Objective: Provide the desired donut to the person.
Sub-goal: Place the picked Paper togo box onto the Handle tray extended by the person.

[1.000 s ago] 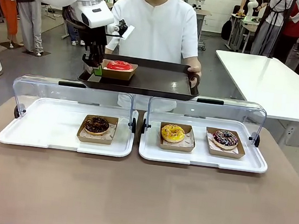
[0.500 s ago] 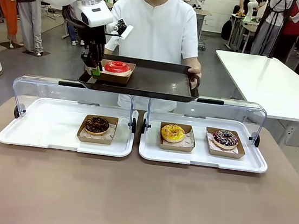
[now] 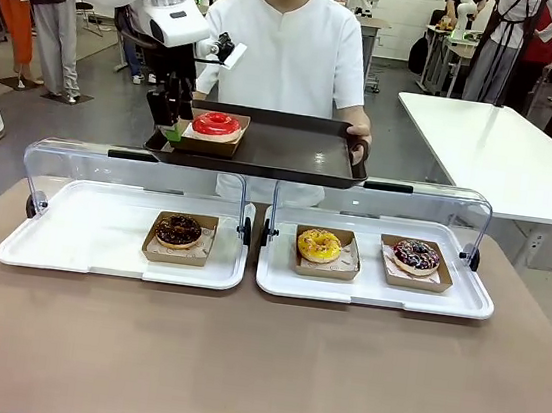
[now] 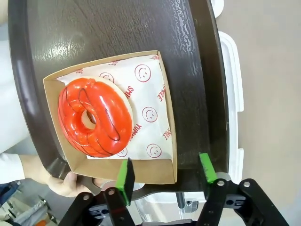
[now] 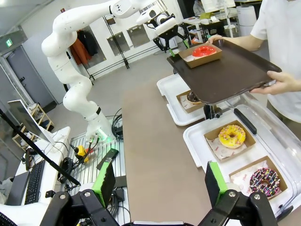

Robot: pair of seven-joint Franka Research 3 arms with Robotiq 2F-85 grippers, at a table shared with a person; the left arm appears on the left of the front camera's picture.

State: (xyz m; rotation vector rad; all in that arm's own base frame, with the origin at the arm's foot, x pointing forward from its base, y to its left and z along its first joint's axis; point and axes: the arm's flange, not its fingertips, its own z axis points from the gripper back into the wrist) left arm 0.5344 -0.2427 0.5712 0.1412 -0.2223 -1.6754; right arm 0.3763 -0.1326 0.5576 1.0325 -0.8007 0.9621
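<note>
The person stands behind the serving tray. On the tray's left end sits a boxed donut, with the left gripper just outside that box at the tray's left edge. In front of and below the tray, two cases lie side by side on the table. The left case holds a lone donut. The right case holds an inner donut and an outer donut.

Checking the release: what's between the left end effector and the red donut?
Left wrist view: the cardboard box wall and printed paper separate the left end effector from the red donut.
</note>
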